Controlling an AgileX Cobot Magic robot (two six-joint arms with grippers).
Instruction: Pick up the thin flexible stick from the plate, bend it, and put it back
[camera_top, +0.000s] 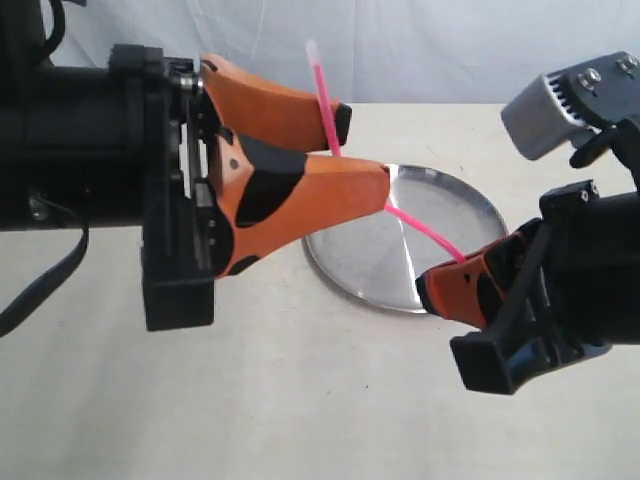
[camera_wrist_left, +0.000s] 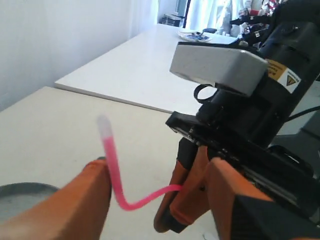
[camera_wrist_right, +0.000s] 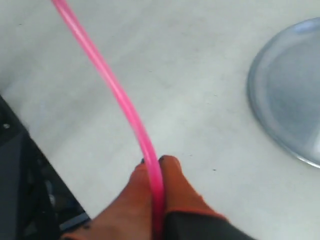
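Note:
The thin flexible stick (camera_top: 325, 95), bright pink with a whitish tip, is held above the steel plate (camera_top: 455, 210) and kinked. My right gripper (camera_top: 428, 284) is shut on its lower end, and the right wrist view shows the stick (camera_wrist_right: 107, 75) pinched between the orange fingers of that gripper (camera_wrist_right: 156, 162). My left gripper (camera_top: 362, 152) is open. The stick (camera_wrist_left: 112, 170) passes between its spread fingers and bends against one finger (camera_wrist_left: 80, 205). Its whitish tip points upward. In the left wrist view the right gripper (camera_wrist_left: 181, 189) holds the far end.
The pale tabletop (camera_top: 300, 400) surrounds the plate (camera_wrist_right: 290, 100), whose rim also shows in the left wrist view (camera_wrist_left: 20, 195). The right arm's grey camera housing (camera_top: 565, 105) hangs above the plate's right side. A second table (camera_wrist_left: 145, 65) stands beyond.

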